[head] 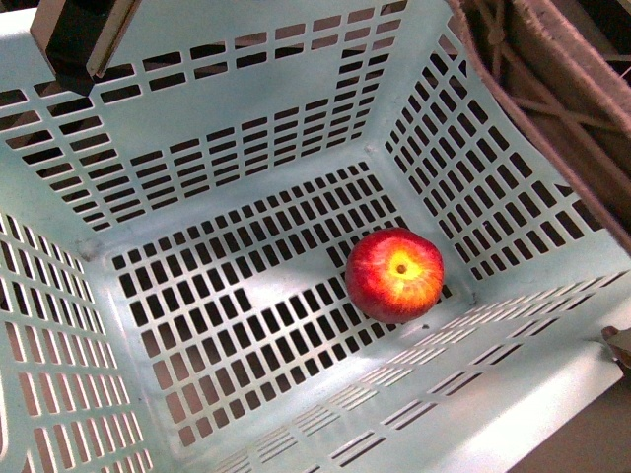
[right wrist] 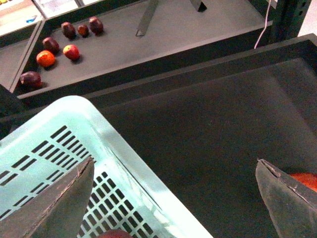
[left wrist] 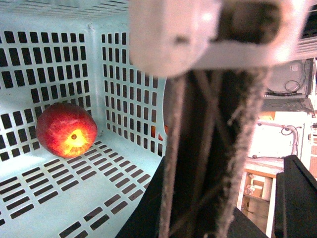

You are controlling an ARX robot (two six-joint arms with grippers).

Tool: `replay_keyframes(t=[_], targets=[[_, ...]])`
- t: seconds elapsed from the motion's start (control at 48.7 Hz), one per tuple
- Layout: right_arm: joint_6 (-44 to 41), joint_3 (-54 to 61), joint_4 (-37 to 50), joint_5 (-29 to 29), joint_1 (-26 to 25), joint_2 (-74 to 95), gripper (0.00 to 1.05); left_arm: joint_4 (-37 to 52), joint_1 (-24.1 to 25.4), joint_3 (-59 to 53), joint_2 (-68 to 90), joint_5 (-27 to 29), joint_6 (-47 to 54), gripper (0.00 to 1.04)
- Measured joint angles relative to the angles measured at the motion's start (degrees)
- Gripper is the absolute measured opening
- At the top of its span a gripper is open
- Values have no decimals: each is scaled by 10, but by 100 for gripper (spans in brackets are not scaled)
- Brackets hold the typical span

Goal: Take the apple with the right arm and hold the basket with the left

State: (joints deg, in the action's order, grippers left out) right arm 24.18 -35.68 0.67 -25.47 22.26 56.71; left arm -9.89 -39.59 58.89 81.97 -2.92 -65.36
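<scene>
The apple [head: 395, 275], glossy red with a yellow blush round its stem pit, sits stem-up, right of centre in the frame. It rests on the slotted floor of the pale mint-green basket [head: 246, 128].

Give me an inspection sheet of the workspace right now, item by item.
Surface: dark tray beside the basket; grey shelf beyond.
Job's things: apple on the basket floor, near a corner.
Clutter: loose fruit on the shelf.
Grippers: right gripper open above the basket corner; left gripper at the basket wall, jaws unclear.
Cables: pale cable hanging by the shelf.
Surroundings: white equipment past the basket, blurred.
</scene>
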Motion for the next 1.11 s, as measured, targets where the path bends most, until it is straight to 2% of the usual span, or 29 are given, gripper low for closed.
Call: replay_keyframes(t=[0.144, 0.164, 0.205, 0.267, 0.308, 0.452, 0.698, 0.965, 1.027, 1.109], targets=[[0, 3, 0, 2, 0, 2, 96, 0, 0, 0, 0, -3, -3, 7], [-15, 12, 24, 12, -3, 1, 94, 0, 0, 0, 0, -3, -4, 7], [-85, 64, 152, 54, -14, -12, 84, 0, 0, 0, 0, -3, -5, 7], [-145, 116, 249, 74, -31, -31, 73, 0, 0, 0, 0, -2, -5, 7], [-168, 136, 278, 83, -41, -42, 68, 0, 0, 0, 0, -2, -5, 7], [-219, 197, 304, 117, -80, -94, 44, 0, 0, 0, 0, -1, -4, 7], [-236, 262, 296, 166, -129, -165, 2, 0, 0, 0, 0, -1, -4, 7], [-238, 303, 265, 205, -167, -236, 2, 0, 0, 0, 0, -2, -3, 7], [-239, 310, 254, 247, -198, -254, 2, 0, 0, 0, 0, -2, -3, 7], [-239, 317, 241, 249, -218, -275, 2, 0, 0, 0, 0, -1, -3, 7]])
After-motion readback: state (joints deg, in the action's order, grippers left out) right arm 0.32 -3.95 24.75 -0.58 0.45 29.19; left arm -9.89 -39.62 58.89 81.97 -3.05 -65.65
